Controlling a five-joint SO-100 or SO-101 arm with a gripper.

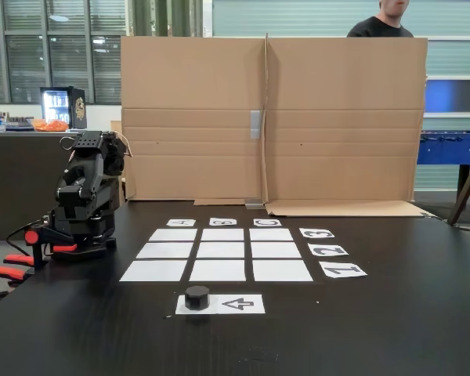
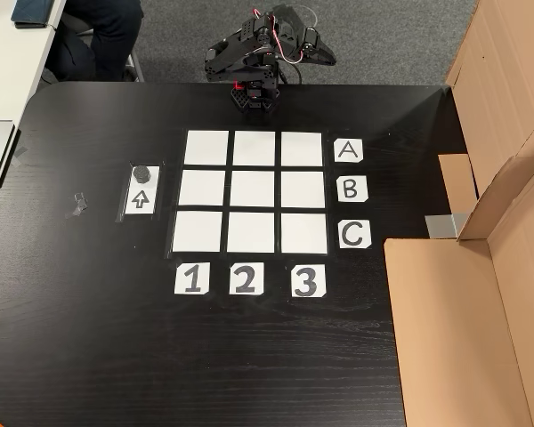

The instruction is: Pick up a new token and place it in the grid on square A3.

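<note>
The token (image 1: pixel 197 297) (image 2: pixel 141 173), a small black puck, stands on the arm-side end of a white sheet printed with an arrow (image 1: pixel 239 304) (image 2: pixel 140 199), just outside the grid (image 1: pixel 217 251) (image 2: pixel 254 191). All nine white cells are bare. Square A3 (image 1: pixel 173 234) (image 2: pixel 302 149) is the corner cell beside the A label, in the column above the 3 label. The black arm (image 1: pixel 86 196) (image 2: pixel 254 62) sits folded at the table edge, well away from the token. Its gripper (image 2: pixel 325 58) looks shut with nothing in it.
A tall cardboard wall (image 1: pixel 270 117) (image 2: pixel 481 267) stands along the far side of the black table (image 1: pixel 392 329). Red clamps (image 1: pixel 12 266) hold the arm's base. A small clear object (image 2: pixel 77 203) lies near the arrow sheet. A person (image 1: pixel 380 23) stands behind the cardboard.
</note>
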